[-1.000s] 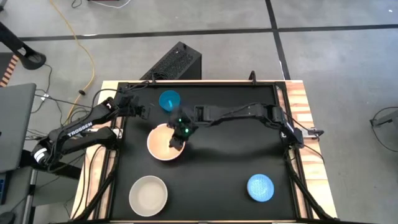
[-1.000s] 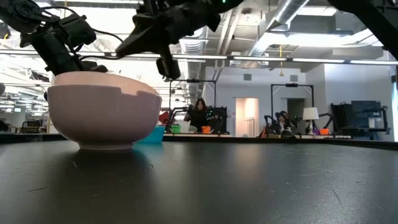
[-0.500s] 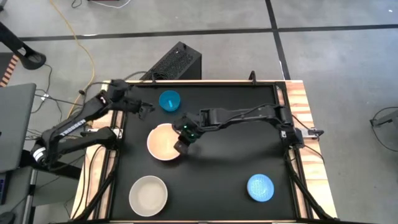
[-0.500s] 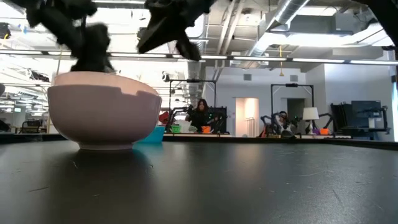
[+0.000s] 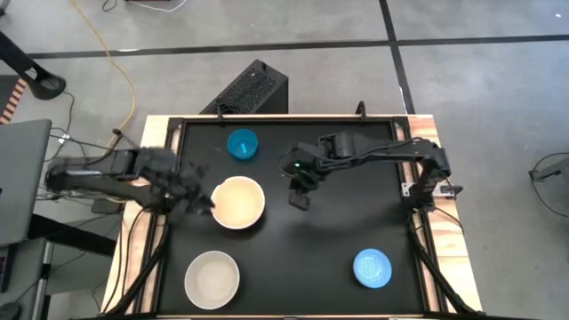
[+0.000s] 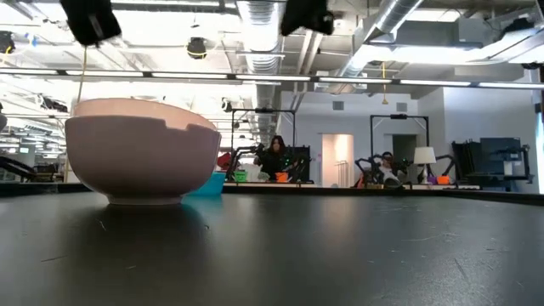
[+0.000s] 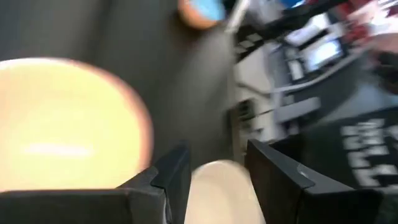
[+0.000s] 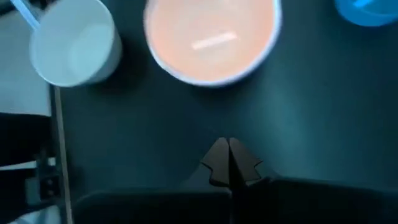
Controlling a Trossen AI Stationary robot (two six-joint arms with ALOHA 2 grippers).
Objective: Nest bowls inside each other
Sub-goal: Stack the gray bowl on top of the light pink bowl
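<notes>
A cream-beige bowl (image 5: 238,202) stands mid-table; in the low view its outside is pale pink (image 6: 140,153) with a stepped rim, as if one bowl sits in another. A small teal-blue bowl (image 5: 242,144) stands behind it, a white bowl (image 5: 212,277) near the front left and a light blue bowl (image 5: 372,268) at the front right. My left gripper (image 5: 201,198) hovers open just left of the cream bowl, touching nothing. My right gripper (image 5: 299,197) hangs shut to the right of that bowl, above the table.
The black tabletop has a raised frame (image 5: 397,133) and wooden side strips. Open black surface lies between the cream bowl and the light blue bowl. A dark box (image 5: 251,87) stands on the floor behind the table. People and equipment show far off in the room.
My left gripper has swung from beside the teal-blue bowl toward the table's near edge, rising and turning, and now hangs left of the cream bowl. My right gripper has risen from the cream bowl's right rim and drawn toward the right edge. The bowls have kept their places.
</notes>
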